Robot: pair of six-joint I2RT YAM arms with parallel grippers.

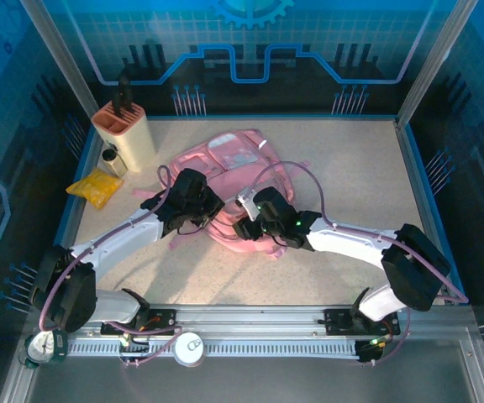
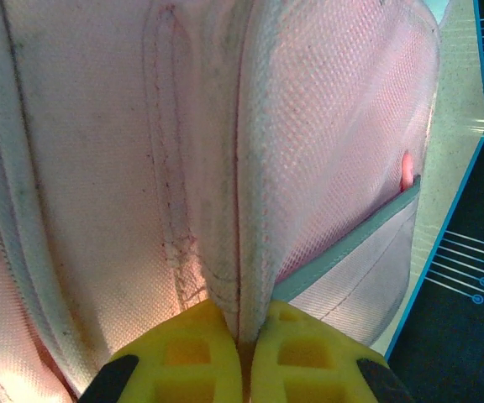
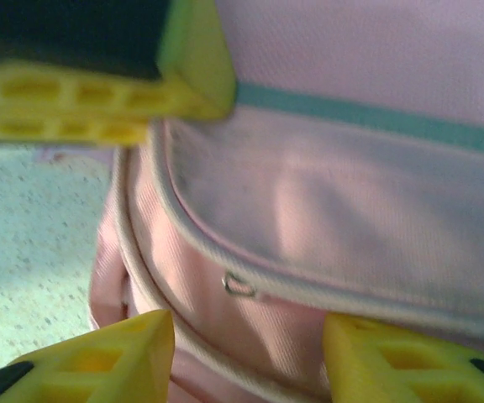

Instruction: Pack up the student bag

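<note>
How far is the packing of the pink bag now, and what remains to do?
Early, it seems. Done: nothing looks packed; the yellow packet lies outside the student bag. In hand: the left tool is shut on a fabric seam of the bag, and the right tool stands open against its side. Remaining: probably to open the bag and put the packet in.
</note>
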